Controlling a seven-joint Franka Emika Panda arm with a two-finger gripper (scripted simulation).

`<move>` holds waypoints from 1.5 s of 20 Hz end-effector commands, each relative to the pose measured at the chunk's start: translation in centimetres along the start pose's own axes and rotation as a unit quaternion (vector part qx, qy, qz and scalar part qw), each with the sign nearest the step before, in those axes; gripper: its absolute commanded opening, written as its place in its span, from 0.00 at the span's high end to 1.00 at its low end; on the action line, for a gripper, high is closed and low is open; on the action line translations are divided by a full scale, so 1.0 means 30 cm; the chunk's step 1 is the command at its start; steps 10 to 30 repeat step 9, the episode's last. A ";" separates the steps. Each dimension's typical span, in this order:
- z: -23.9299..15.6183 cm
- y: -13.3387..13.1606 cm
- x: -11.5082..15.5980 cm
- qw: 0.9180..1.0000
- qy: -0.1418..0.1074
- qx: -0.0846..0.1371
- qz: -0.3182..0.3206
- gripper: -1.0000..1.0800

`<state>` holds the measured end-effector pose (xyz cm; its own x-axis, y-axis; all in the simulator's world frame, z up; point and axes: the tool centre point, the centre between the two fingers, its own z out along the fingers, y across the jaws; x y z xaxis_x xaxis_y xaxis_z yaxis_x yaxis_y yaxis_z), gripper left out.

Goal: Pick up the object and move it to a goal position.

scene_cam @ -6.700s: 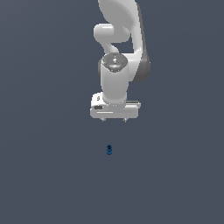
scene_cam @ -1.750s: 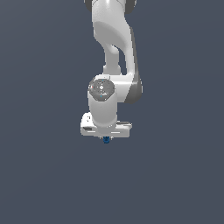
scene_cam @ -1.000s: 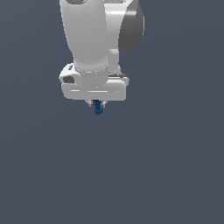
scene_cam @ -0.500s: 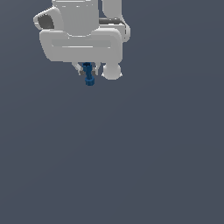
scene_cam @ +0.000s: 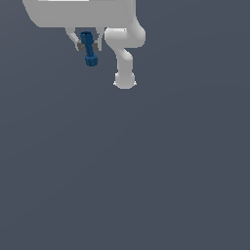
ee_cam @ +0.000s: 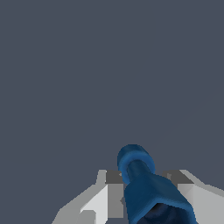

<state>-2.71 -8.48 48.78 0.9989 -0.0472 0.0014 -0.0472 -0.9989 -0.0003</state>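
The object is a small dark-blue bolt-like peg [scene_cam: 89,49], a slim cylinder with a wider knobby end pointing down. My white gripper [scene_cam: 88,46] is shut on it near the top of the exterior view, left of centre, high above the grey floor. The peg hangs below the fingertips [scene_cam: 78,46]. In the wrist view the peg [ee_cam: 142,183] fills the space between the two grey-white fingers [ee_cam: 107,194], held tight.
Part of my white arm [scene_cam: 124,53] hangs just to the exterior view's right of the gripper. The floor [scene_cam: 146,171] is plain dark grey with nothing else on it in view. No goal marker shows.
The gripper came down on the peg, shut on it and lifted it. Over the last second it has moved up and towards the camera with the peg held.
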 end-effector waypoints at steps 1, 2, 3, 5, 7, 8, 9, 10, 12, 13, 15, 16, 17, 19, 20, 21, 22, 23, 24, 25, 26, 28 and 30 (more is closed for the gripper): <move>-0.037 0.007 -0.007 1.000 -0.001 0.000 0.000 1.00; -0.048 0.009 -0.009 1.000 -0.001 0.000 0.000 1.00; -0.057 0.010 -0.010 1.000 -0.001 0.000 0.000 1.00; -0.070 0.013 -0.012 1.000 -0.001 0.000 0.000 1.00; -0.078 0.014 -0.012 1.000 -0.001 0.000 0.000 1.00; -0.079 0.015 -0.012 1.000 -0.001 0.000 0.000 1.00; -0.080 0.015 -0.013 1.000 -0.001 0.000 0.000 1.00; -0.080 0.015 -0.013 1.000 -0.001 0.000 0.000 1.00; -0.080 0.015 -0.013 1.000 -0.001 0.000 0.000 1.00; -0.080 0.015 -0.013 1.000 -0.001 0.000 0.000 1.00; -0.080 0.015 -0.013 1.000 -0.001 0.000 0.000 1.00; -0.080 0.015 -0.013 1.000 -0.001 0.000 0.000 1.00; -0.080 0.015 -0.013 1.000 -0.001 0.000 0.000 1.00; -0.080 0.015 -0.013 1.000 -0.001 0.000 0.000 1.00; -0.080 0.015 -0.013 1.000 -0.001 0.000 0.000 1.00; -0.080 0.015 -0.013 1.000 -0.001 0.000 0.000 1.00; -0.080 0.015 -0.013 1.000 -0.001 0.000 0.000 1.00; -0.080 0.015 -0.013 1.000 -0.001 0.000 0.000 1.00; -0.080 0.015 -0.013 1.000 -0.001 0.000 0.000 1.00; -0.080 0.015 -0.013 1.000 -0.001 0.000 0.000 1.00; -0.080 0.015 -0.013 1.000 -0.001 0.000 0.000 1.00; -0.080 0.015 -0.013 1.000 -0.001 0.000 0.000 1.00; -0.080 0.015 -0.013 1.000 -0.001 0.000 0.000 1.00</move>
